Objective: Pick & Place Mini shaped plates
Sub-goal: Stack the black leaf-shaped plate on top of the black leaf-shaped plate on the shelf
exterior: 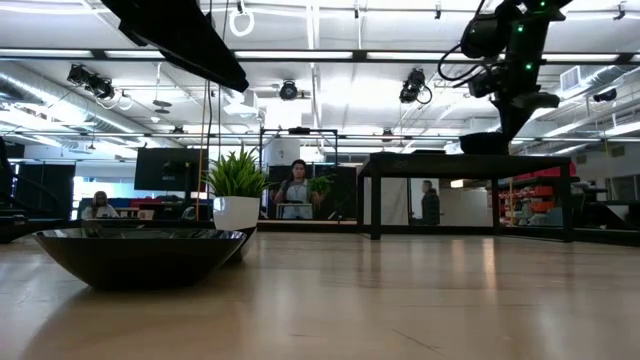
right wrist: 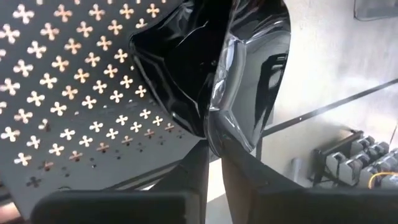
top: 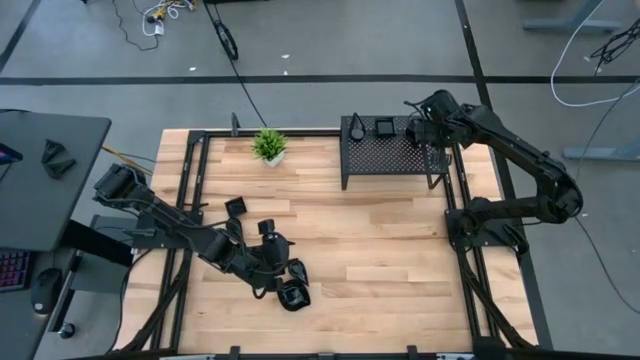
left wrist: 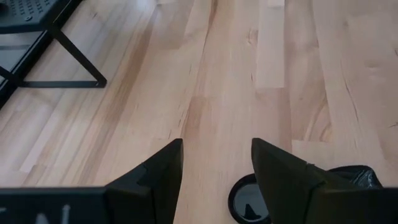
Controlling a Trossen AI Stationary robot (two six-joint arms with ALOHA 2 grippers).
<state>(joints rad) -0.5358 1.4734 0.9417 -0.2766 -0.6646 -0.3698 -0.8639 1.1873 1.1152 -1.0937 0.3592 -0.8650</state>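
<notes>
Right now my right gripper sits over the black perforated rack at the upper right of the high view, fingers nearly together, pinching the rim of a glossy black mini plate that sits base down on the rack's surface. Placing step, I judge: plate is at the rack but not let go. Two more small dark dishes lie on the rack's far edge.

My left gripper hovers well above the wooden table at lower centre of the high view, fingers half open, nothing between them. A round black dish lies under the fingertips; a few more plates are scattered near it.

Next call: right must open; left must drop onto the round dish.
</notes>
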